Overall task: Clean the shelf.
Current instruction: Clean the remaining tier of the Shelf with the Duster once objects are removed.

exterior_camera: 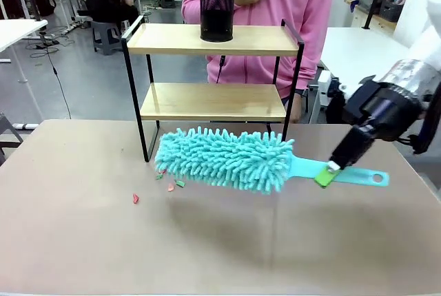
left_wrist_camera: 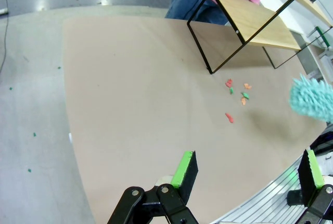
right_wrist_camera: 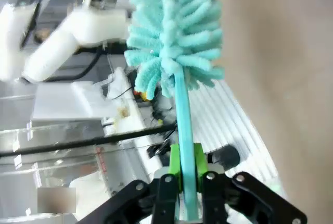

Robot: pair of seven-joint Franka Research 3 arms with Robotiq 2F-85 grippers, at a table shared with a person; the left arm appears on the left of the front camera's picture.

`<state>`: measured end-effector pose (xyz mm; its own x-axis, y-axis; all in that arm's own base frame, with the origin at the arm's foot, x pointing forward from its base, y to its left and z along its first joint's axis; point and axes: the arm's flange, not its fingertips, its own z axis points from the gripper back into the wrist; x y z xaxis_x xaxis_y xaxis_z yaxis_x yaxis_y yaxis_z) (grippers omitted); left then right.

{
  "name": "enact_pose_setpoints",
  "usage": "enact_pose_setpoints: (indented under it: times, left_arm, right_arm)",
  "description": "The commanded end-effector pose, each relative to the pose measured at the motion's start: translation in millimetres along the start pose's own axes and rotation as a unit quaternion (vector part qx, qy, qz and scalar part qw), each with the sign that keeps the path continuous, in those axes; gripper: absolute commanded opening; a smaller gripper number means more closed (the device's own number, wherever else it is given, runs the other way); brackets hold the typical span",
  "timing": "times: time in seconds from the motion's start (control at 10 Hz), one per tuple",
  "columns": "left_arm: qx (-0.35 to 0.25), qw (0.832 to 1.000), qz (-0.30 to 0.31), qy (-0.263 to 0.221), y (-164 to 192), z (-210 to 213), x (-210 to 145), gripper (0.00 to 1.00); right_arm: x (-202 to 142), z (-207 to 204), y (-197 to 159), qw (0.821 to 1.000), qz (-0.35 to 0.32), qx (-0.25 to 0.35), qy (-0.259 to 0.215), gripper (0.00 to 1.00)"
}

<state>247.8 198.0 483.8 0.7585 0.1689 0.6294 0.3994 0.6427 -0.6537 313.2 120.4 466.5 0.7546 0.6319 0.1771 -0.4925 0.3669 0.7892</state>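
Shelf upright; right pincer, angled down, clamps duster; left pincer agape.

**Bench**: one, flat tan-brown top, matte.

**On it:**
- Shelf: one, upright at the far middle of the bench, with its thin black frame feet on the top. It has two light wooden boards, one above the other.
- Cup: one, black mesh, upright on the shelf's upper board, about mid-board.
- Scraps: a few small red, orange and green bits. They lie loose on the bench near the shelf's front left foot, with one red bit a little apart on the robot's side.
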Motion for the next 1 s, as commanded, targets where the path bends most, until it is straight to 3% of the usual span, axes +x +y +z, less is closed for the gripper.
enact_pose_setpoints:
  times: [0.0, 0.2, 0.3, 0.4, 0.6, 0.7, 0.9]
  left_arm:
    - [-0.006, 1.0, -0.011, -0.007, -1.0, -1.0, 0.1, 1.0]
    - [-0.006, 1.0, -0.011, -0.007, -1.0, -1.0, 0.1, 1.0]
    - [-0.006, 1.0, -0.011, -0.007, -1.0, -1.0, 0.1, 1.0]
    - [-0.006, 1.0, -0.011, -0.007, -1.0, -1.0, 0.1, 1.0]
    - [-0.006, 1.0, -0.011, -0.007, -1.0, -1.0, 0.1, 1.0]
    - [-0.006, 1.0, -0.011, -0.007, -1.0, -1.0, 0.1, 1.0]
    - [-0.006, 1.0, -0.011, -0.007, -1.0, -1.0, 0.1, 1.0]
  right_arm:
    - [-52.7, 63.5, 16.6, 0.993, 0.022, 0.107, 0.033, 0.12]
    - [-139.3, 128.9, 21.7, 0.983, 0.018, 0.174, -0.048, 0.12]
    - [-183.3, 147.6, 21.2, 0.977, 0.025, 0.18, -0.108, 0.12]
    - [-229.6, 162.1, 14.3, 0.961, 0.026, 0.181, -0.21, 0.12]
    - [-285.9, 172.5, -12.6, 0.897, -0.013, 0.164, -0.41, 0.12]
    - [-296.5, 171.6, -29.8, 0.856, -0.104, 0.122, -0.491, 0.12]
    - [-297.7, 162.0, -55.4, 0.781, -0.24, 0.034, -0.575, 0.12]
